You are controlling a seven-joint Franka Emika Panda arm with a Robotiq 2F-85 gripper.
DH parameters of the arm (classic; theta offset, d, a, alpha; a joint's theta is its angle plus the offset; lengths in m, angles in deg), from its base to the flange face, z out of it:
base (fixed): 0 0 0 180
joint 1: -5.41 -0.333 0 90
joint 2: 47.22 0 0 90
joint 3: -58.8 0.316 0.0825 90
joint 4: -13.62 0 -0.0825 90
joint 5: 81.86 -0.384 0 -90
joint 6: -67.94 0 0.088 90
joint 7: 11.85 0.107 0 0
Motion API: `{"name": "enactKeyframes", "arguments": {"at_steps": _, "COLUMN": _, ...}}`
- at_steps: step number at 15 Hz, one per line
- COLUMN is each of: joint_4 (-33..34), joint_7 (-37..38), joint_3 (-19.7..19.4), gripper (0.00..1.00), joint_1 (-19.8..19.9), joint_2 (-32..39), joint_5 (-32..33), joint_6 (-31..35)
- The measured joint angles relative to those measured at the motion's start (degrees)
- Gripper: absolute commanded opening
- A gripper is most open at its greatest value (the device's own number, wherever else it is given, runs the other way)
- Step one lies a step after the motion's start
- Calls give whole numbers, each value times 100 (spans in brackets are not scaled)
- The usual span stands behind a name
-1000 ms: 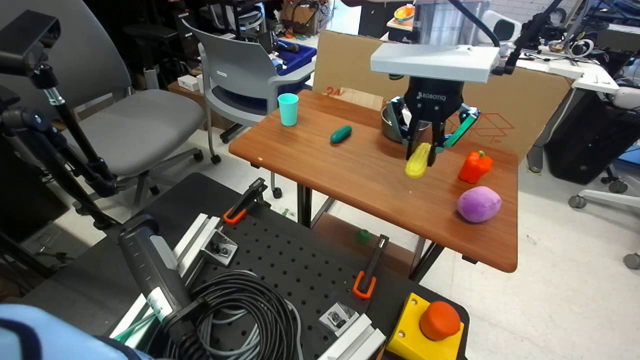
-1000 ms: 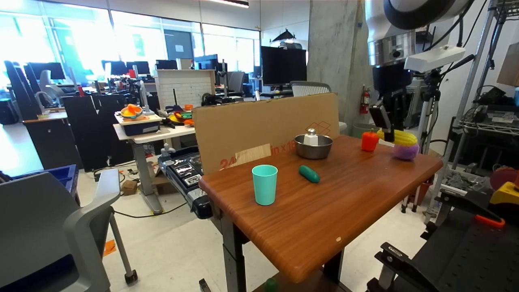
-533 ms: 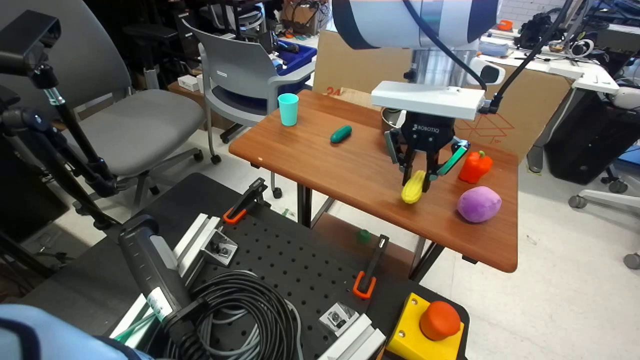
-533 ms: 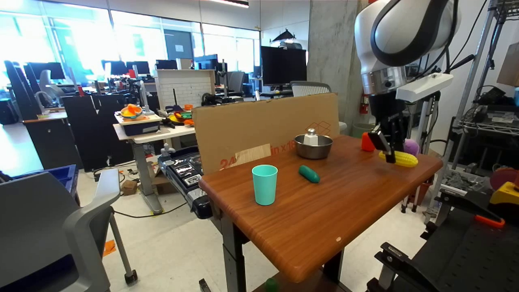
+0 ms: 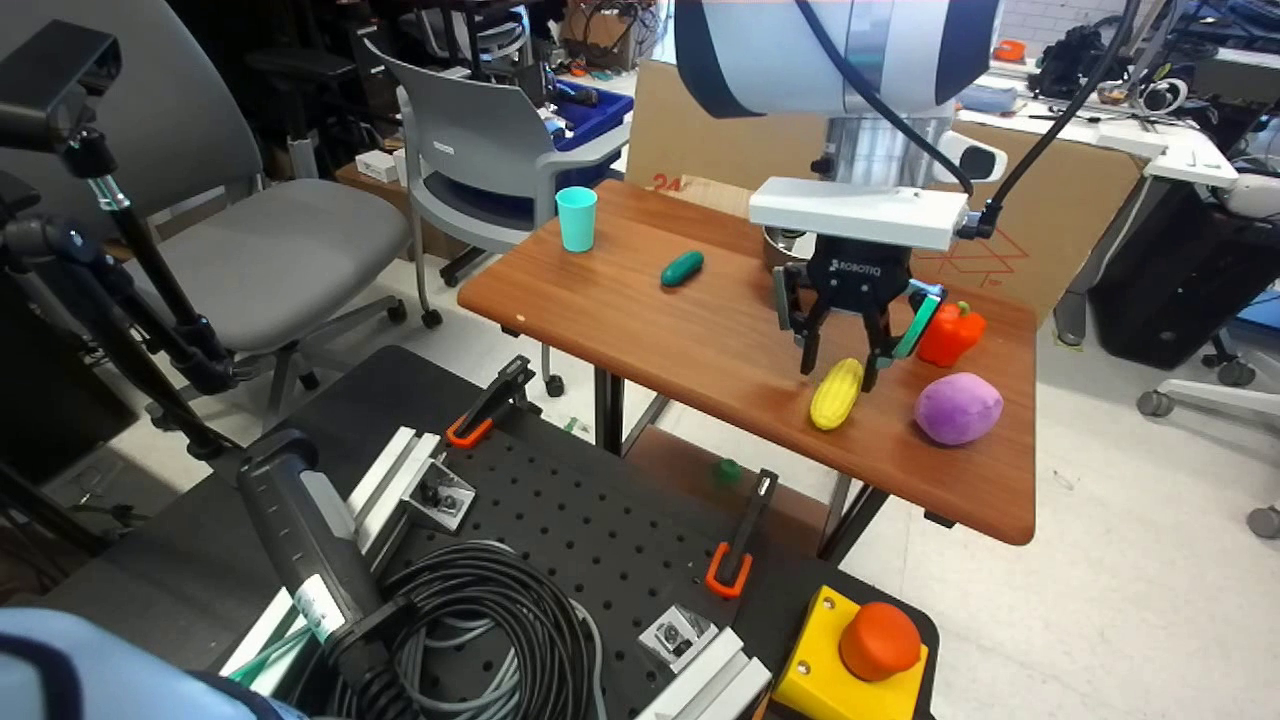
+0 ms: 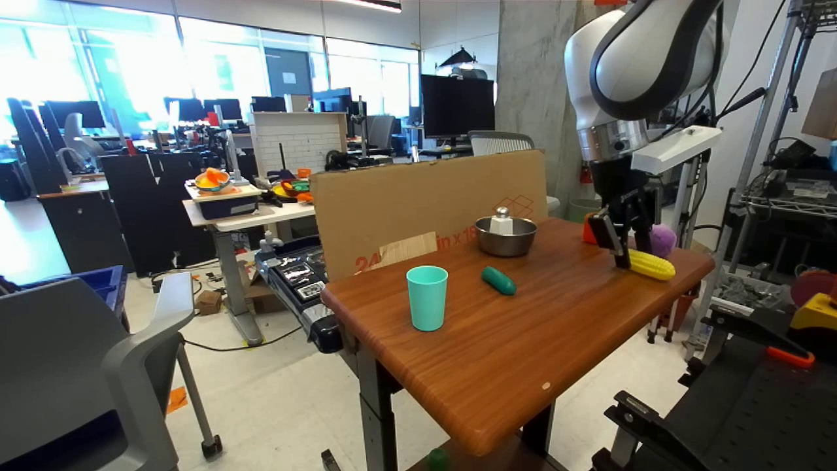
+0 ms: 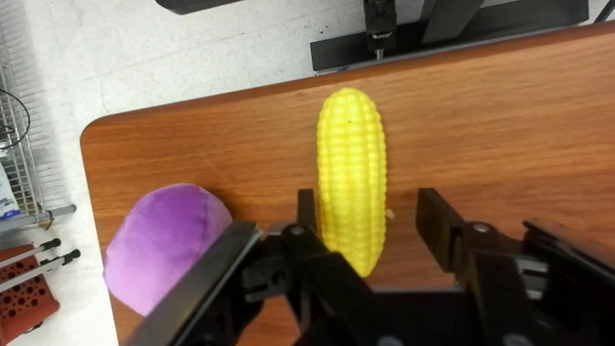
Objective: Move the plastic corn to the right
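The yellow plastic corn (image 5: 836, 395) lies on the wooden table near its front edge, left of the purple toy in that exterior view. It also shows in an exterior view (image 6: 652, 265) and in the wrist view (image 7: 350, 158), lying lengthwise. My gripper (image 5: 838, 376) is open just above the corn's rear end; it also shows in an exterior view (image 6: 632, 258). In the wrist view, the gripper's fingers (image 7: 366, 202) stand apart on either side of the corn. The left finger is close beside it, and a gap shows at the right finger. The corn's rear tip is partly hidden by the gripper.
The round purple toy (image 7: 163, 240) is beside the left finger in the wrist view. A red pepper (image 5: 952, 334) stands behind it. A metal bowl (image 6: 505, 242), a dark green toy (image 6: 498, 280) and a turquoise cup (image 6: 427, 297) are on the table (image 5: 640, 300). Cardboard (image 6: 425, 203) stands behind.
The gripper came down toward the table's front with the corn held in it. Since half a second ago it has opened, and the corn rests on the table.
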Motion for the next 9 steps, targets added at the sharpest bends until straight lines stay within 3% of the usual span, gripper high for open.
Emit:
{"name": "enactKeyframes", "arguments": {"at_steps": 2, "joint_4": -35, "joint_7": -91, "joint_3": 88, "gripper": 100, "joint_1": -40, "joint_2": -161, "joint_5": -38, "joint_6": -1}}
{"name": "enactKeyframes", "arguments": {"at_steps": 9, "joint_4": -615, "joint_7": -441, "joint_3": 669, "gripper": 100, "joint_1": -60, "joint_2": -1773, "joint_5": -1175, "joint_6": -163}}
